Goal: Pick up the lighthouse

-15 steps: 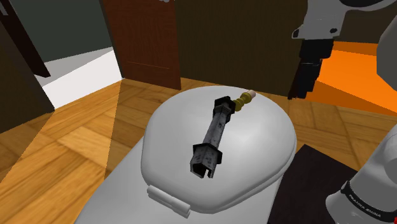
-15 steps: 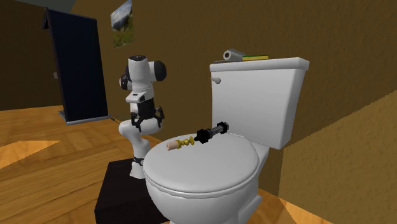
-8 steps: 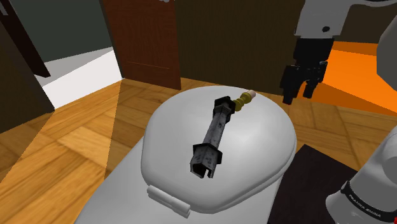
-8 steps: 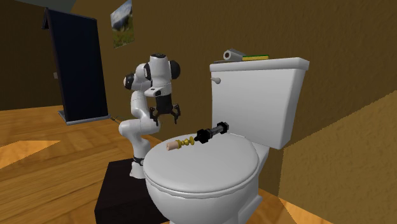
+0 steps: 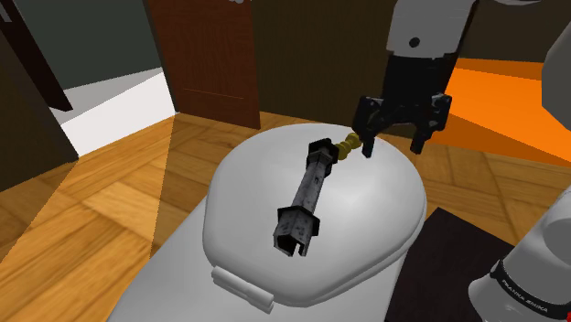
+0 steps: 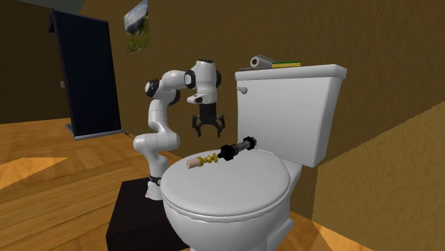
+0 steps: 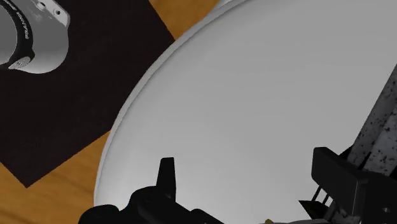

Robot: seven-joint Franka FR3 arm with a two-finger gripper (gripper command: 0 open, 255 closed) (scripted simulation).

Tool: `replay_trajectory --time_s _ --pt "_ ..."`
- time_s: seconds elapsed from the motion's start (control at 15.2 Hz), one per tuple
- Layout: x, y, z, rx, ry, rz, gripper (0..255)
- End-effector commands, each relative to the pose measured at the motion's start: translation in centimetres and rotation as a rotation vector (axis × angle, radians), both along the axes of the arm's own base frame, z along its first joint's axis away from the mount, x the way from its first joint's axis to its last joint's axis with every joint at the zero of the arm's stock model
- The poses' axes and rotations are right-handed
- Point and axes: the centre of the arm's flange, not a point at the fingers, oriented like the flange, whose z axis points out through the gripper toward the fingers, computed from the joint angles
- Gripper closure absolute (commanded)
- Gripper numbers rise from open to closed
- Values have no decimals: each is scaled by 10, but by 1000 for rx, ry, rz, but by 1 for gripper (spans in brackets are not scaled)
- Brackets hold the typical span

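lighthouse point(image 5: 309, 189) lying on closed toilet lid point(image 5: 389, 201), gripper point(image 5: 393, 148) spread open above it

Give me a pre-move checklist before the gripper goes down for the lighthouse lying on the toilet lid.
1. Gripper open: ok, its fingers stand well apart in the shoulder view.
2. Gripper empty: ok, nothing sits between the fingers.
3. Lighthouse reachable: ok, it lies on its side on the closed toilet lid, with a separate gold piece at one end.
4. Gripper centred over the lighthouse: not ok. It hangs in the air near the end by the gold piece, and in the wrist view the speckled body lies off to one side, with bare lid under the hand.
5. Fingers set across the lighthouse's long axis: cannot tell.
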Motion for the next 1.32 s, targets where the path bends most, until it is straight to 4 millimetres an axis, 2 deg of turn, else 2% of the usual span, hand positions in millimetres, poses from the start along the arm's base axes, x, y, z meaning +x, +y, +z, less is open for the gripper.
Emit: replay_trajectory --time_s 0.0,0.26,0.53,0.59,1.06,1.19,1.25 --pt "9 30 2 -15 -10 -99 0" --pt "35 79 4 -49 -31 -280 0" --pt "69 122 5 -83 -52 -461 0" --pt "70 124 6 -84 -53 -469 0" --pt "70 124 -34 -84 -53 -469 0" --pt "70 124 -34 -84 -53 -469 0" --pt "70 124 -34 -84 -53 -469 255"
